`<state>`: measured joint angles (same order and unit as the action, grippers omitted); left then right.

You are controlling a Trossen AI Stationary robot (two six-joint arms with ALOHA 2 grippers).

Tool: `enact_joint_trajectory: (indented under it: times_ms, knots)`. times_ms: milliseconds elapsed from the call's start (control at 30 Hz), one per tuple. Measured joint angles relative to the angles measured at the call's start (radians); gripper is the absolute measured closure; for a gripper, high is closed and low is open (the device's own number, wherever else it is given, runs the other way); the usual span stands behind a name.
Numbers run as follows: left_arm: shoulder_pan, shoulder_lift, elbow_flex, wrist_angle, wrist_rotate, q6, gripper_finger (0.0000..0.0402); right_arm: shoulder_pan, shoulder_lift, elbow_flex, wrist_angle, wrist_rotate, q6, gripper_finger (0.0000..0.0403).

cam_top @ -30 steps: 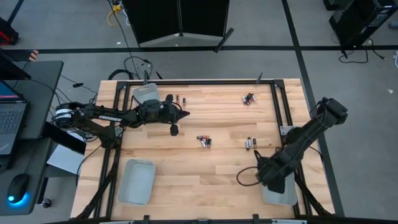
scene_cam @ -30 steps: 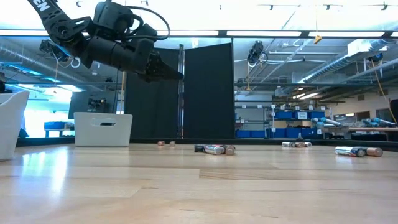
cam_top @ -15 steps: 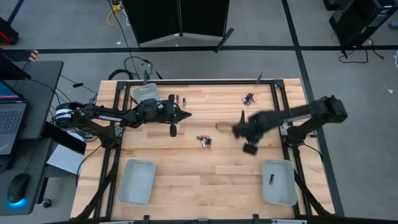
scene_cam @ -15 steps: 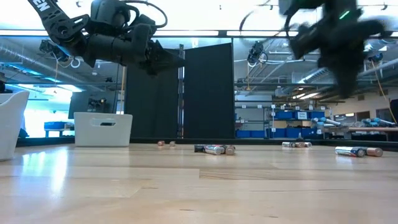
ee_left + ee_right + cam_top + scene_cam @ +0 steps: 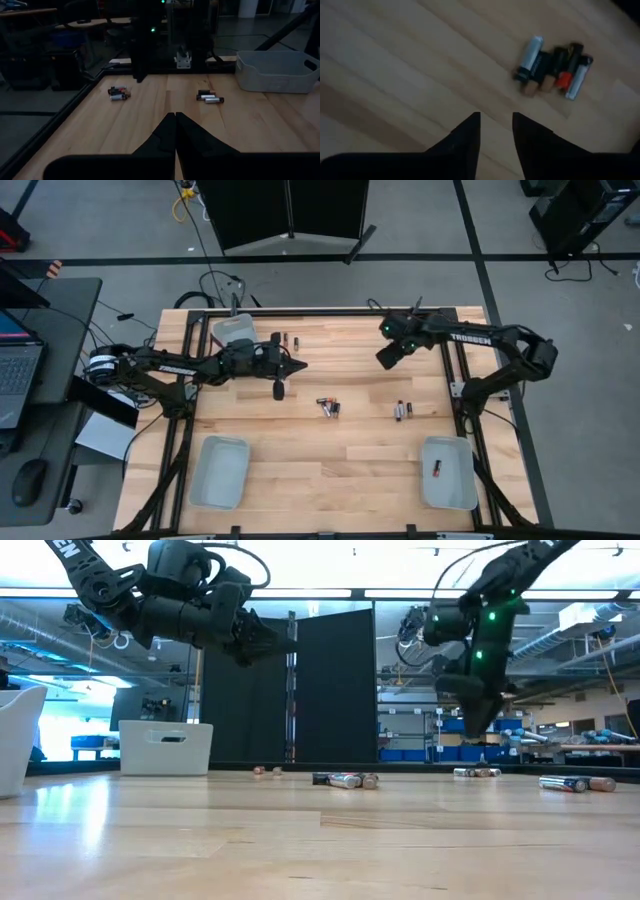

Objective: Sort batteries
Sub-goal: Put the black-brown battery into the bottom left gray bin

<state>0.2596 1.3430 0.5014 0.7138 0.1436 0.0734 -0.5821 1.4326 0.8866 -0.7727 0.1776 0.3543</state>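
Barely started: one battery [image 5: 436, 469] sits in the tray [image 5: 447, 492]. The rest lie loose on the tabletop [image 5: 330, 455]. Right hand [image 5: 496, 125], slightly open and empty, hovers near the far-corner cluster [image 5: 554, 66]; left hand [image 5: 175, 117] is closed.

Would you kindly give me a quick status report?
Right gripper open above battery cluster at far edge. Left gripper shut, mid-table. One battery in right tray. Nothing blocking.

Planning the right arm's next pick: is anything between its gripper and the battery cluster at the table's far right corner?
Nothing visible. The right gripper hangs open above bare wood, with the battery cluster just ahead of it and only table between them.
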Motion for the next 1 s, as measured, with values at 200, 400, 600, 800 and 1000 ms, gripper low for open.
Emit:
enact_joint_trajectory:
  times_ms: [200, 400, 600, 800, 1000]
  knots:
    - [0.000, 0.000, 0.000, -0.001, -0.001, 0.000, 0.0389, -0.059, 0.000, -0.071, 0.075, 0.009, 0.035, 0.0240]
    - [0.000, 0.000, 0.000, -0.002, -0.004, -0.002, 0.0389, -0.095, 0.000, -0.130, 0.208, 0.010, 0.038, 0.0240]
    - [0.000, 0.000, 0.000, -0.004, -0.004, -0.003, 0.0389, -0.124, 0.000, -0.182, 0.282, 0.006, 0.043, 0.0249]
    - [0.000, 0.000, 0.000, -0.004, -0.005, -0.003, 0.0389, -0.142, 0.000, -0.249, 0.380, 0.006, 0.046, 0.0256]
    - [0.000, 0.000, 0.000, -0.004, -0.020, -0.003, 0.0389, -0.144, 0.001, -0.277, 0.446, 0.036, 0.054, 0.0262]
